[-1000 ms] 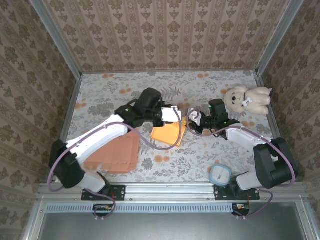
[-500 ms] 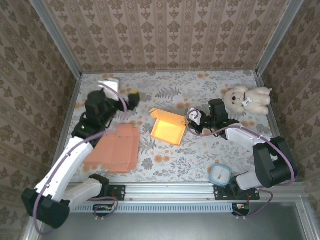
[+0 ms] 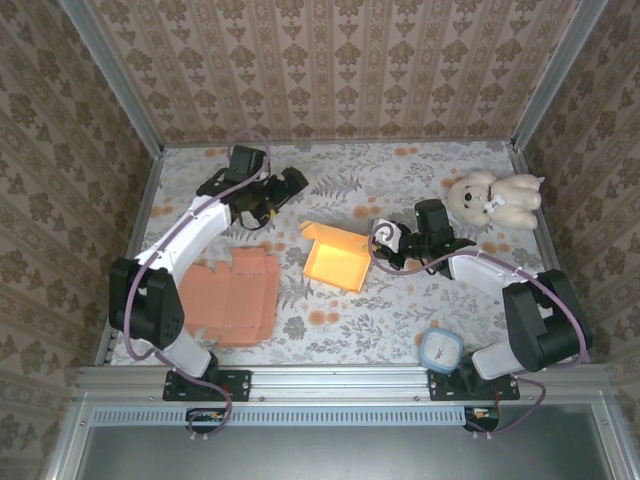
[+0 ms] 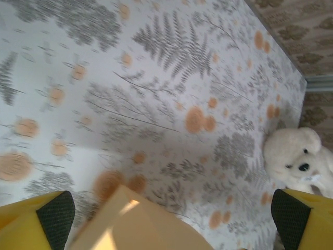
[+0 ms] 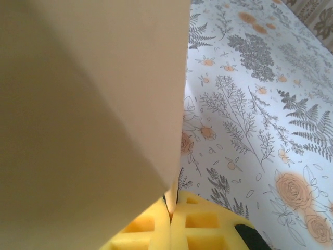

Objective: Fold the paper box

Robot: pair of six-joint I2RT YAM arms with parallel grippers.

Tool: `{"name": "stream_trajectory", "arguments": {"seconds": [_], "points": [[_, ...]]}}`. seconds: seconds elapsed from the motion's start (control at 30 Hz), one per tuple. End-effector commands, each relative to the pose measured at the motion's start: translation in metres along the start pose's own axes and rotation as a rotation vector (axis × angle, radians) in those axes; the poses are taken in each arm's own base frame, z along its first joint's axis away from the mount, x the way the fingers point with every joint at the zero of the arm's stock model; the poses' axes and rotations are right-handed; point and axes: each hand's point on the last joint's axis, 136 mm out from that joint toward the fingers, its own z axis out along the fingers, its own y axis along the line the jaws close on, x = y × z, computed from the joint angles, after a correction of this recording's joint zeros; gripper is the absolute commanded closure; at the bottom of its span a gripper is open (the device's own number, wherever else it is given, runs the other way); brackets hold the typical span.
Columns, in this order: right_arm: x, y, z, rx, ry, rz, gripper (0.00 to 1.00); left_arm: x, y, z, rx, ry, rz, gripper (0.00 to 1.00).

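Two risks. Closed right fingers [image 5: 197, 221] pinch the 3 o'clock wall of the orange folded paper box [image 3: 338, 258] mid-worktop [image 3: 400, 180]; the thin wall could crease or slip out. Wide-open left fingers [image 4: 307, 219] hover at its 10 o'clock, touching nothing, so the unsupported box may swing.

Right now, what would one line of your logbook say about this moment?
left gripper: open, clear of paper box | right gripper: shut on paper box's right edge | paper box: on table, top open

The paper box [image 4: 140, 224] runs off the bottom edge; the teddy bear [image 4: 291, 156] seems cropped at right.
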Motion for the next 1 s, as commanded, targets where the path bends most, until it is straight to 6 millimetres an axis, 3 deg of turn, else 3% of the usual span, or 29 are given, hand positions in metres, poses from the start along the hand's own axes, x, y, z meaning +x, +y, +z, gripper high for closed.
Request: {"name": "stream_trajectory", "arguments": {"seconds": [0.0,0.1,0.23,0.4,0.7,0.97], "points": [[-0.002,-0.002,0.003,-0.009,0.009,-0.026,0.95,0.012,0.004,0.005,-0.056,0.054,-0.073,0.0],[-0.003,-0.003,0.003,-0.011,0.006,-0.024,0.95,0.03,0.011,0.018,-0.099,0.071,-0.071,0.0],[-0.006,-0.002,0.003,-0.016,-0.003,-0.024,0.95,0.035,0.017,0.031,-0.111,0.081,-0.068,0.0],[-0.005,-0.002,0.003,-0.014,0.0,-0.023,0.95,0.052,0.003,0.05,-0.082,0.152,-0.051,0.02],[-0.001,-0.005,0.005,-0.002,0.019,-0.02,0.94,0.085,0.006,0.056,-0.145,0.171,-0.054,0.02],[0.002,-0.004,0.006,0.005,0.038,-0.025,0.9,0.101,-0.001,0.062,-0.13,0.197,-0.072,0.06]]}}
